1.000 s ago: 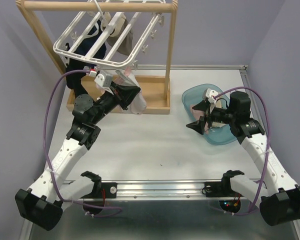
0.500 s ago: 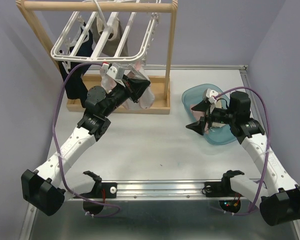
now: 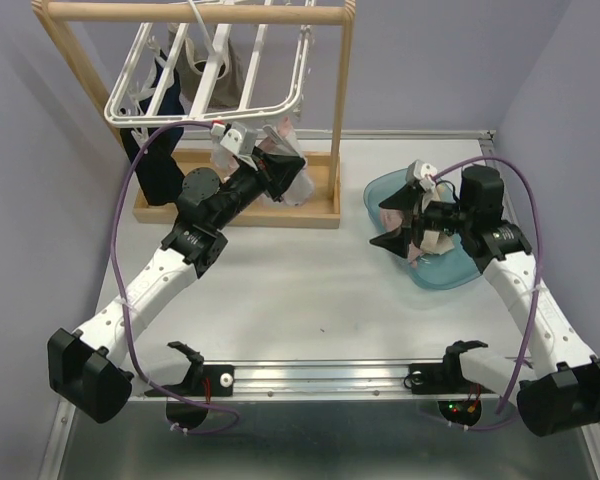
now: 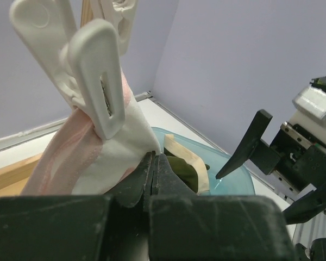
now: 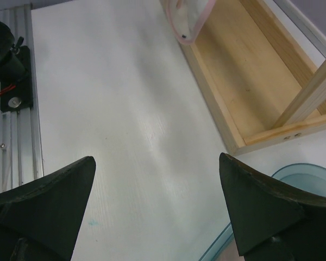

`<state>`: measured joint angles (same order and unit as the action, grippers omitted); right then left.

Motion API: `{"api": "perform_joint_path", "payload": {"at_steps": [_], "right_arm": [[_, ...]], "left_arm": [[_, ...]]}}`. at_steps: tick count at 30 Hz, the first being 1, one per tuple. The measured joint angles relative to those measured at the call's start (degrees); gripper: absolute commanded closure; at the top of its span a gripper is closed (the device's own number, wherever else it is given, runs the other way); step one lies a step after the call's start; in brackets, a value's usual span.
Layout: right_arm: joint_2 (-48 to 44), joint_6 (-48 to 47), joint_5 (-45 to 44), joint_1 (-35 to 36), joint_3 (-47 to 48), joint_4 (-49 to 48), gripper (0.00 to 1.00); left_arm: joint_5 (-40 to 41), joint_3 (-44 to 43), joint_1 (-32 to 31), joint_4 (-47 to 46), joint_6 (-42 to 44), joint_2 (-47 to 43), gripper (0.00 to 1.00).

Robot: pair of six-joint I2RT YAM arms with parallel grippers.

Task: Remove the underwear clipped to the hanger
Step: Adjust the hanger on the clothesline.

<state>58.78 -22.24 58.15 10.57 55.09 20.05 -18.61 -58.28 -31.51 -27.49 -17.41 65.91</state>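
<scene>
Underwear (image 4: 127,142), pink and white, runs lengthwise from a clip (image 4: 98,81) on the hanger (image 3: 212,62) down into my closed left pincer (image 4: 154,163); my right pincer (image 3: 388,222) gapes empty, well apart.

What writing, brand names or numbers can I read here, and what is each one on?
No readable text anywhere in these views.
The hanger, its clip, the wooden stand and the blue bowl are all plain; nothing else shows legible marks.
</scene>
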Motion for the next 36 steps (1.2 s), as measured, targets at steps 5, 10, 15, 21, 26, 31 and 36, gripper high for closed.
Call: {"api": "perform_joint_path", "payload": {"at_steps": [5, 10, 15, 21, 26, 31, 36], "right_arm": [[6.40, 3.23, 4.48, 0.02, 10.73, 0.04, 0.00], [10.25, 6.93, 5.81, 1.88, 18.73, -0.55, 0.00], [11.47, 9.84, 4.70, 6.97, 22.62, -0.59, 0.00], [14.69, 12.44, -1.46, 15.63, 26.51, -0.72, 0.00], [18.84, 13.46, -7.28, 19.61, 28.89, -0.66, 0.00], [21.18, 13.00, -12.28, 21.05, 29.90, -0.37, 0.00], [23.96, 12.37, -18.36, 25.77, 33.46, -0.15, 0.00]], "left_arm": [[0.72, 0.00, -0.02, 1.27, 1.01, -0.74, 0.64], [1.62, 0.00, -0.04, 3.08, 1.90, -2.12, 0.41], [2.78, -0.13, -0.04, 6.08, 2.60, -5.20, 0.36], [3.41, -1.75, -0.04, 11.45, 3.87, -9.09, 0.34], [5.03, -1.77, -0.04, 17.14, 5.44, -14.58, 0.31], [8.94, -3.08, -0.04, 22.99, 8.72, -20.39, 0.29], [13.73, -5.09, -0.04, 28.13, 11.43, -25.33, 0.28]]}}
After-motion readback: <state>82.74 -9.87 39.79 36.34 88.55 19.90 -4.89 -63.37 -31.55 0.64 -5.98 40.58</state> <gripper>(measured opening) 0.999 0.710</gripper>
